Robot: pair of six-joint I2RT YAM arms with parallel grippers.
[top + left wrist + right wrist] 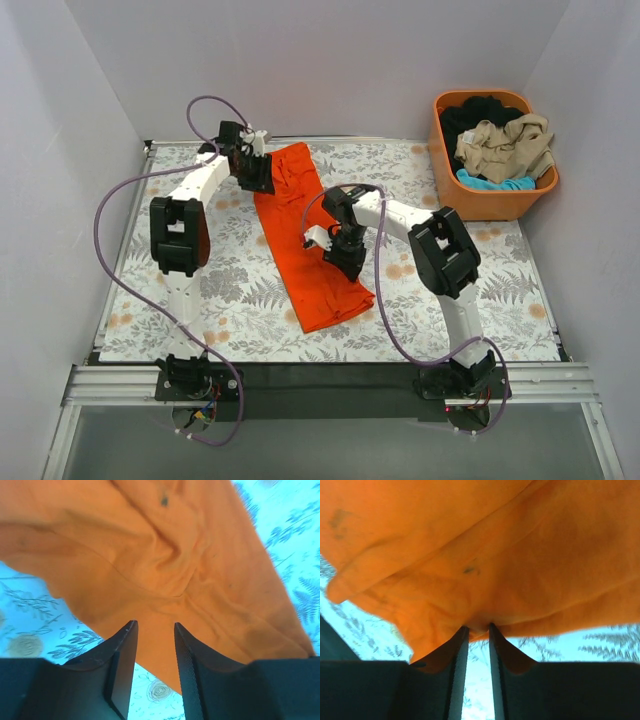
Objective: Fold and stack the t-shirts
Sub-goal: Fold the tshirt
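Observation:
The orange t-shirt (300,230) lies as a long folded strip on the floral table, running from the back centre toward the front. My left gripper (256,172) is at the strip's far left edge. In the left wrist view it (154,625) is open, with the cloth (165,565) just beyond the fingertips and nothing between them. My right gripper (347,256) is at the strip's right edge near the middle. In the right wrist view it (476,627) is closed to a narrow gap, pinching a bunched fold of the orange cloth (485,560) at the tips.
An orange plastic basket (540,185) stands at the back right with beige (505,145), black (480,112) and turquoise (490,183) shirts piled in it. White walls close in the table on three sides. The arm bases sit at the near edge.

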